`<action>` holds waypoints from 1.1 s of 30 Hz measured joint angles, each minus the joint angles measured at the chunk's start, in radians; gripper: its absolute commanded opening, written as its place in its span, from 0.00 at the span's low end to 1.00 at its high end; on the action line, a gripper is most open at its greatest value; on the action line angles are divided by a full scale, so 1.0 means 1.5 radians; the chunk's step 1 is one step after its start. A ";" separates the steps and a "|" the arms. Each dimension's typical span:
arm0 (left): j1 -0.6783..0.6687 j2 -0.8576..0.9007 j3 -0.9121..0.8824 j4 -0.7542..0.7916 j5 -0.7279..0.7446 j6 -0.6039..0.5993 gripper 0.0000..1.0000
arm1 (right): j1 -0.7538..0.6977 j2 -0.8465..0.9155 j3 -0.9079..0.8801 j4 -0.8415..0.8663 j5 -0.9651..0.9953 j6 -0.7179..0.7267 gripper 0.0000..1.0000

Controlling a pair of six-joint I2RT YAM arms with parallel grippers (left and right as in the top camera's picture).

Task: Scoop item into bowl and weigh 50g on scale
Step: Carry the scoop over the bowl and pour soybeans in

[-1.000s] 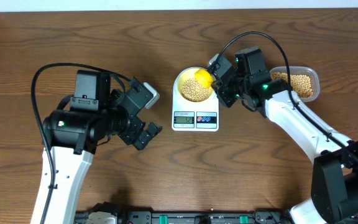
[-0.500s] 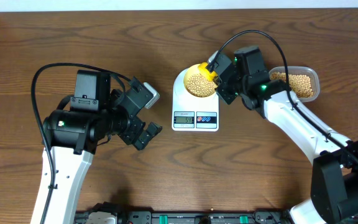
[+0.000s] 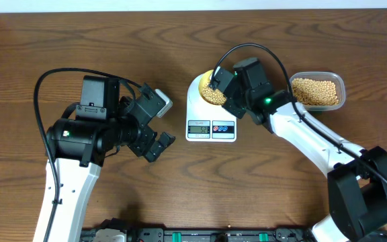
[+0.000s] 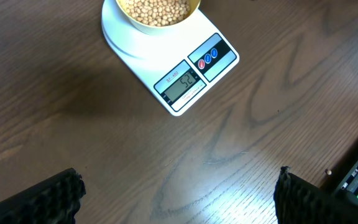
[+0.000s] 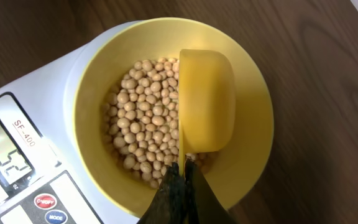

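Note:
The pale yellow bowl [image 5: 92,81] stands on the white scale [image 5: 17,143] and holds a layer of beige beans [image 5: 145,118]. My right gripper [image 5: 183,171] is shut on the thin handle of a bright yellow scoop [image 5: 207,99], which lies turned on its side inside the bowl, over the beans. From overhead the right gripper [image 3: 222,86] covers the right half of the bowl [image 3: 207,93]. The scale [image 3: 211,128] has its display lit. My left gripper [image 4: 179,186] is open over bare wood, near the scale [image 4: 191,74] and apart from it, with nothing between its fingers.
A clear plastic tub [image 3: 318,91] of more beans stands at the back right, beside the right arm. The left gripper [image 3: 158,144] hangs left of the scale. Dark equipment lines the table's front edge [image 3: 200,235].
The right gripper has shifted left and further over the bowl with the scoop, which now lies on its side in the bowl. The left arm has not moved.

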State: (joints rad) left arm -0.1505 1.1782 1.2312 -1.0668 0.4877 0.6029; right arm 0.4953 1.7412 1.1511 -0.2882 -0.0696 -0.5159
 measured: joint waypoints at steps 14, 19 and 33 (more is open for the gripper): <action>0.000 0.000 0.000 0.000 0.000 0.000 1.00 | 0.001 0.000 0.000 -0.009 -0.027 0.032 0.01; 0.000 0.000 0.000 0.000 0.000 0.000 1.00 | 0.000 0.000 0.000 -0.021 -0.069 0.071 0.01; 0.000 0.000 0.000 0.000 0.000 0.000 1.00 | -0.084 0.000 0.022 -0.027 -0.304 0.217 0.01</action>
State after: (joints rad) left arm -0.1505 1.1782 1.2312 -1.0668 0.4877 0.6033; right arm 0.3691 1.7412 1.1839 -0.3283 -0.5255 -0.1905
